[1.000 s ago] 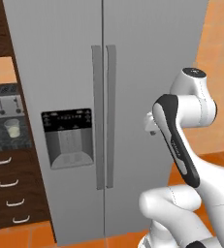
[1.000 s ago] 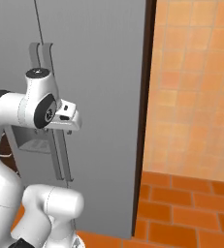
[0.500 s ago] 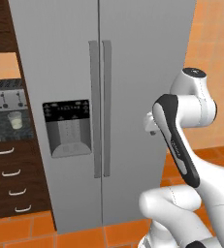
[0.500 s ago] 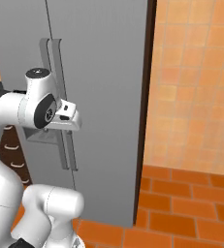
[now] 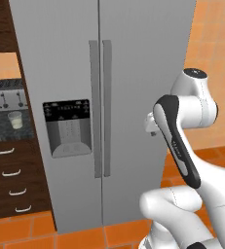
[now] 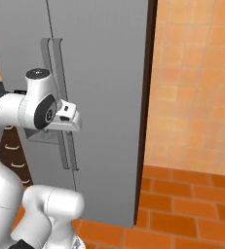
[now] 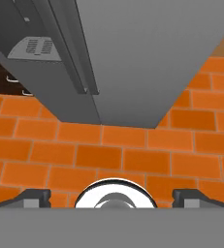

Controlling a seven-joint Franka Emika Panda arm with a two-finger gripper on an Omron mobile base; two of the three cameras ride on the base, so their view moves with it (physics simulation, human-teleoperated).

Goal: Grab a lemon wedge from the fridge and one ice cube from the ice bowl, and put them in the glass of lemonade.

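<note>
The tall grey fridge stands straight ahead with both doors shut, its long handles side by side and the black dispenser panel on the left door. The lemon wedge is hidden and the ice bowl is out of view. The glass of lemonade sits on the dark counter left of the fridge. My gripper is open with nothing between its fingertips. It points down at the floor in front of the fridge. My hand hovers well short of the handles.
A silver toaster stands behind the glass. Dark wooden drawers sit under that counter. An orange tiled wall flanks the fridge's right side, and orange brick floor lies in front.
The whole picture has shifted slightly, so the base has moved a little before the fridge. The arm holds the same pose and the gripper stays open.
</note>
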